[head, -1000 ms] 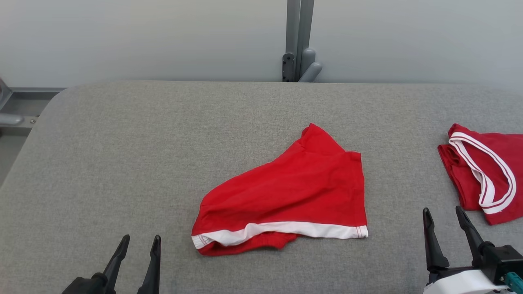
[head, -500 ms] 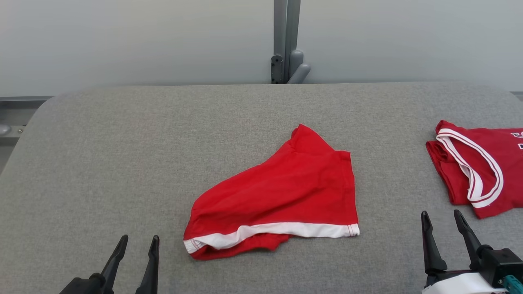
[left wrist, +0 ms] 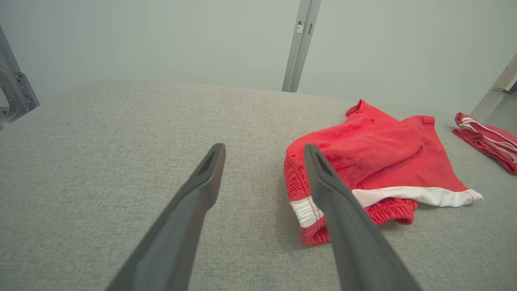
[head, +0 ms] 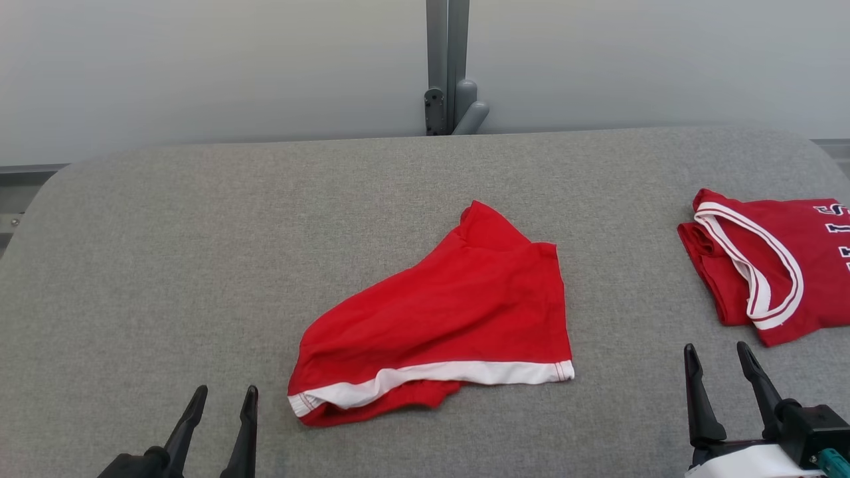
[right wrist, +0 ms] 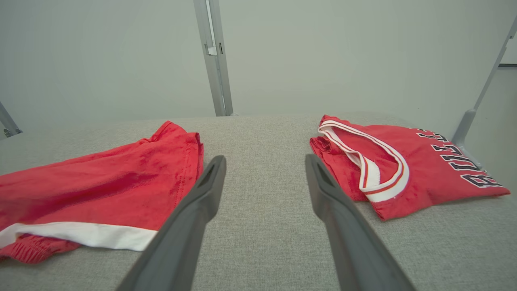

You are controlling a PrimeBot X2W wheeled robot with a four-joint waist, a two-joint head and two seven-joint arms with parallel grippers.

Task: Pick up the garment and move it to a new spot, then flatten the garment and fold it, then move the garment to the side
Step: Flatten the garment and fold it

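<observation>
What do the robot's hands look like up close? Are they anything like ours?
Not much. The left hand and right hand each have two long, slim, dark grey fingers tapering to blunt tips, with a shallow slot near each tip. Behind the right one sit a black block, a white cover and a small teal part.

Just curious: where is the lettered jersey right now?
In the head view the jersey lies far right on the table, right of the red shorts, just beyond the right end effector.
</observation>
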